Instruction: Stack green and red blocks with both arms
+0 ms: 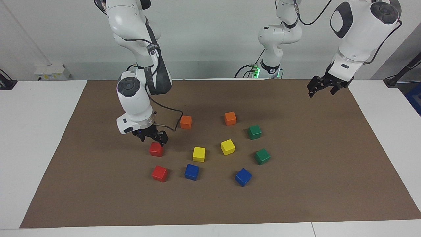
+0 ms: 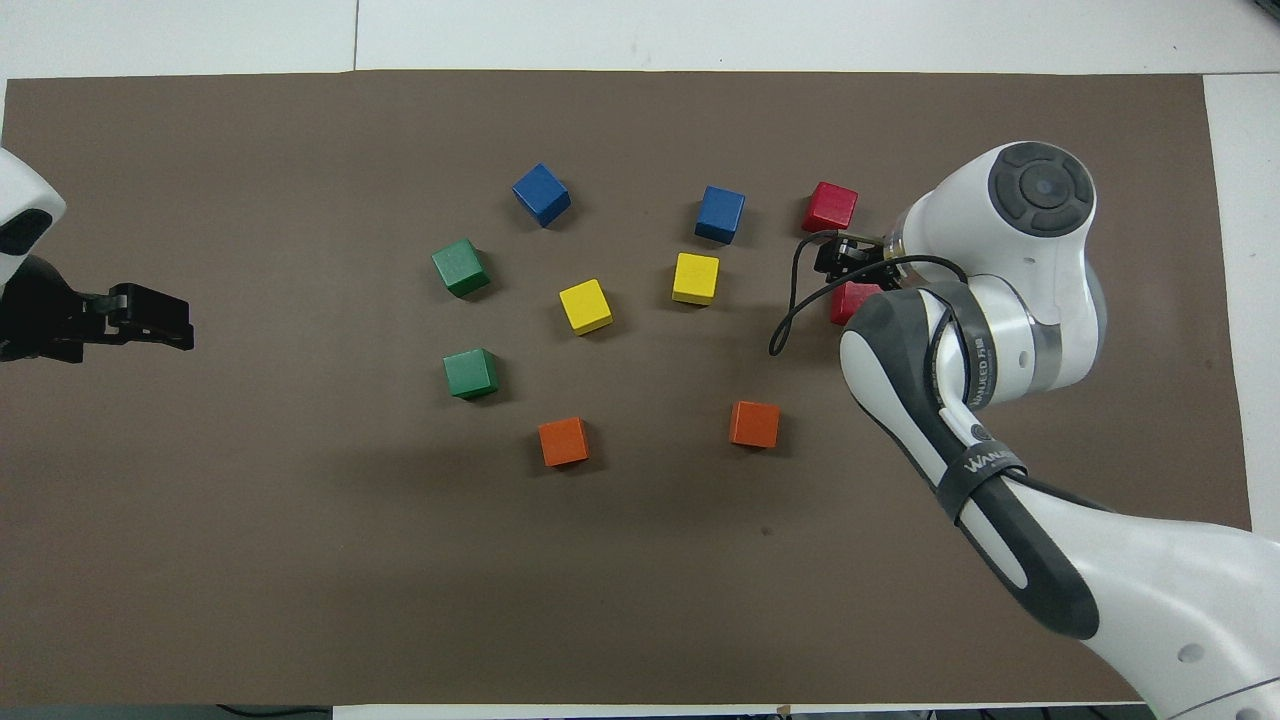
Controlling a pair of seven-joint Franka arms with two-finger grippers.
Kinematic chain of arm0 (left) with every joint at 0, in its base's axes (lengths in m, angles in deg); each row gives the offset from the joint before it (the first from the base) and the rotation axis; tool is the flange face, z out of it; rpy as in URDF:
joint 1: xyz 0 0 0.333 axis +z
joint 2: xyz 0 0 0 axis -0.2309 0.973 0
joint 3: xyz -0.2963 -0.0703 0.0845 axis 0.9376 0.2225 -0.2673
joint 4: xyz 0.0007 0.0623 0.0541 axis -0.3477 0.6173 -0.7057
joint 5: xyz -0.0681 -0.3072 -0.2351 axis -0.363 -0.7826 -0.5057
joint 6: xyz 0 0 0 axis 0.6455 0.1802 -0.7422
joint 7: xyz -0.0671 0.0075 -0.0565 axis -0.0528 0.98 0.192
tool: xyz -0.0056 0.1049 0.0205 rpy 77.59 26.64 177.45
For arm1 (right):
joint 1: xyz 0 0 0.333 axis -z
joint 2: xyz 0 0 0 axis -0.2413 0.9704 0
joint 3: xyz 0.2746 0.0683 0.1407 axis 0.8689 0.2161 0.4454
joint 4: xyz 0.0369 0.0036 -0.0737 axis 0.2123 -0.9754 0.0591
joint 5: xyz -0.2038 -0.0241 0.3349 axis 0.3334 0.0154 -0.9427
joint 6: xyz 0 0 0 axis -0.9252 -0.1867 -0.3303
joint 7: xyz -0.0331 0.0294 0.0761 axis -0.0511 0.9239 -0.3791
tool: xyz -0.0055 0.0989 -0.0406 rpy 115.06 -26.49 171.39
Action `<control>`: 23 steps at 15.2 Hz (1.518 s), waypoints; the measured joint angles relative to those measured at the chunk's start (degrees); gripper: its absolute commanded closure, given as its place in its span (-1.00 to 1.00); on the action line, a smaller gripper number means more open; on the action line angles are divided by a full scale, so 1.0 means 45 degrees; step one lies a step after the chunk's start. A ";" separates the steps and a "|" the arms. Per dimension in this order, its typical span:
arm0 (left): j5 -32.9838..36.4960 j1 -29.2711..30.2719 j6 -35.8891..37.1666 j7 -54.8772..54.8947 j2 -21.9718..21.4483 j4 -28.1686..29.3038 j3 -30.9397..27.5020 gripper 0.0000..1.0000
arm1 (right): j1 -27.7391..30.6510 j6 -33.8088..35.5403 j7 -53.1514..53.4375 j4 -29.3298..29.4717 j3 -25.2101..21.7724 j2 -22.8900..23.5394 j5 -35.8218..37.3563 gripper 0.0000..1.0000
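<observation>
Two red blocks lie toward the right arm's end of the mat: the nearer one (image 1: 156,149) (image 2: 850,301) and the farther one (image 1: 160,173) (image 2: 830,207). Two green blocks sit toward the left arm's end, the nearer (image 1: 254,132) (image 2: 470,373) and the farther (image 1: 262,156) (image 2: 461,267). My right gripper (image 1: 153,141) (image 2: 845,262) hangs open just above the nearer red block, which the arm partly covers in the overhead view. Over the mat at its own end, my left gripper (image 1: 323,88) (image 2: 180,330) waits open, holding nothing.
Between the red and green blocks lie two orange cubes (image 1: 185,122) (image 1: 230,118), two yellow cubes (image 1: 199,154) (image 1: 227,146) and two blue cubes (image 1: 191,171) (image 1: 243,176). All sit on a brown mat (image 1: 98,184) over a white table.
</observation>
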 measured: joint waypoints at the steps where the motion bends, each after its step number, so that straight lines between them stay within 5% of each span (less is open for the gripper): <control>1: 0.0000 0.0000 0.0000 0.0000 0.0000 0.0000 0.0000 -1.00 | -0.0059 -0.0225 0.0000 0.0000 0.0001 0.0202 0.0000 -1.00; 6: 0.0000 0.0000 0.0000 0.0000 0.0000 0.0000 0.0000 -1.00 | -0.0072 -0.0528 -0.0281 -0.0001 -0.0016 0.0703 0.0009 -1.00; 9: 0.0000 0.0000 0.0026 0.0000 0.0000 0.0001 0.0000 -1.00 | -0.0067 -0.0706 -0.0475 -0.0071 -0.0053 0.0775 0.0009 -0.74; 11: 0.0000 0.0000 0.0029 -0.0004 -0.0009 0.0000 0.0003 -1.00 | -0.0028 -0.1215 -0.0533 -0.0289 -0.0060 0.0876 0.0010 -0.30; 13: -0.0013 -0.0014 -0.0050 -0.0389 -0.0083 0.0000 0.0059 -1.00 | 0.0017 -0.1576 -0.0585 -0.0499 -0.0064 0.1020 0.0010 0.84; 14: -0.0039 -0.0072 -0.0218 -0.0781 -0.0122 0.0002 0.0130 -1.00 | 0.0028 -0.1625 -0.0589 -0.0549 -0.0065 0.1070 0.0010 1.00; 18: -0.0116 -0.1881 -0.2178 -0.3246 -0.0102 0.0822 0.0338 -1.00 | 0.0044 -0.1598 -0.0604 -0.0575 -0.0080 0.1098 0.0010 1.00; 23: -0.0116 -0.3956 -0.5958 -0.4167 0.0624 0.4019 0.0409 -1.00 | 0.0965 -0.0667 -0.3397 -0.0483 -0.0210 0.0581 0.0018 1.00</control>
